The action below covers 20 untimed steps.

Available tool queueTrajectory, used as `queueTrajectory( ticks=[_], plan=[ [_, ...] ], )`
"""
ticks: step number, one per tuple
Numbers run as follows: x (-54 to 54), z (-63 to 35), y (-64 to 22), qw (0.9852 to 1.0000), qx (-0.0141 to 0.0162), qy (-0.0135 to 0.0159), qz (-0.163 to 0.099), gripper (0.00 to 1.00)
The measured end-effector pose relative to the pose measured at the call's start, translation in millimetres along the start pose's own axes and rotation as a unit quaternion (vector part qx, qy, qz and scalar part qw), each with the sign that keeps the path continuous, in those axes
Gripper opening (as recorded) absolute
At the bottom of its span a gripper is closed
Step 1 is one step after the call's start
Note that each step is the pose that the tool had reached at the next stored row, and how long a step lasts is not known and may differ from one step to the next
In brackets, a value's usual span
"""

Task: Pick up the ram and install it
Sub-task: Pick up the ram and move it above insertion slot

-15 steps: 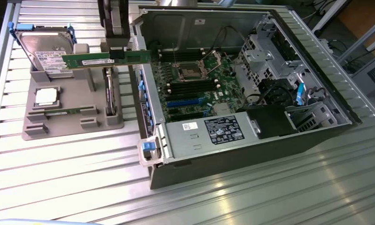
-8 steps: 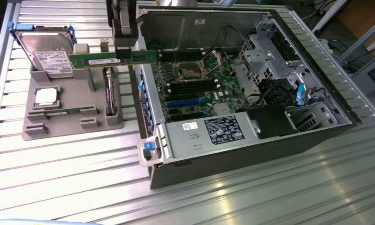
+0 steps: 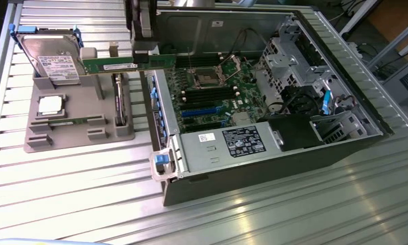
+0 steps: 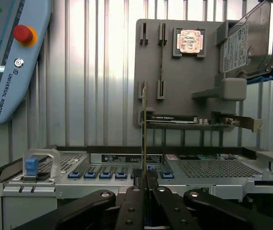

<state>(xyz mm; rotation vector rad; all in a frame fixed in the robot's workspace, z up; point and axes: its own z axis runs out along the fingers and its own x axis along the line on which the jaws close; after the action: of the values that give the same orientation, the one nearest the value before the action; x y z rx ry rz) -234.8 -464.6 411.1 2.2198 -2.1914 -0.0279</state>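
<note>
The ram (image 3: 125,65), a long green stick with a white label, hangs level in the air between the grey parts holder (image 3: 74,135) and the open computer case (image 3: 258,153). My gripper (image 3: 144,52) comes down from above and is shut on its top edge near the middle. In the wrist view the ram (image 4: 144,129) appears edge-on as a thin line rising from between the closed fingers (image 4: 131,196) of my gripper (image 4: 145,181). The motherboard's dark memory slots (image 3: 205,95) lie inside the case, below and to the exterior view's right of the stick.
The holder carries a hard drive (image 3: 50,58), a silver processor (image 3: 50,104) and a dark expansion card (image 3: 120,99). A power supply (image 3: 238,143) and drive cage (image 3: 292,61) fill parts of the case. A teach pendant (image 4: 7,52) lies on the ribbed table (image 3: 67,184).
</note>
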Motion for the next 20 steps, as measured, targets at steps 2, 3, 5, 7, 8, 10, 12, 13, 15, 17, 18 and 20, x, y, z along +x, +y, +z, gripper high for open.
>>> queueTrajectory(
  ticks=[2, 3, 5, 7, 8, 10, 12, 13, 15, 17, 18, 20],
  plan=[
    [0.1, -0.1, -3.3, 1.0, 0.0, 0.0, 0.0, 0.12],
    [0.1, -0.2, -4.6, 1.0, 0.0, 0.0, 0.0, 0.12],
    [0.1, -0.2, -7.2, 1.0, 0.0, 0.0001, 0.0, 0.12],
    [0.1, -0.2, -9.0, 1.0, 0.0, 0.0, 0.0, 0.12],
    [0.1, -0.3, -9.9, 1.0, 0.0, 0.0, 0.0, 0.12],
    [0.2, -0.4, -12.7, 1.0, 0.0, 0.0001, 0.0, 0.12],
    [0.2, -0.4, -15.6, 1.0, 0.0, 0.0001, 0.0, 0.12],
    [0.2, -0.5, -17.4, 1.0, 0.0, 0.0001, 0.0, 0.12],
    [0.3, -0.6, -20.1, 1.0, 0.0, 0.0002, 0.0, 0.12],
    [0.3, -0.6, -22.0, 1.0, 0.0, 0.0002, 0.0, 0.12],
    [0.3, -0.7, -23.6, 1.0, 0.0, 0.0003, 0.0, 0.12],
    [0.4, -0.7, -26.3, 1.0, 0.0, 0.0004, 0.0, 0.12]
  ],
)
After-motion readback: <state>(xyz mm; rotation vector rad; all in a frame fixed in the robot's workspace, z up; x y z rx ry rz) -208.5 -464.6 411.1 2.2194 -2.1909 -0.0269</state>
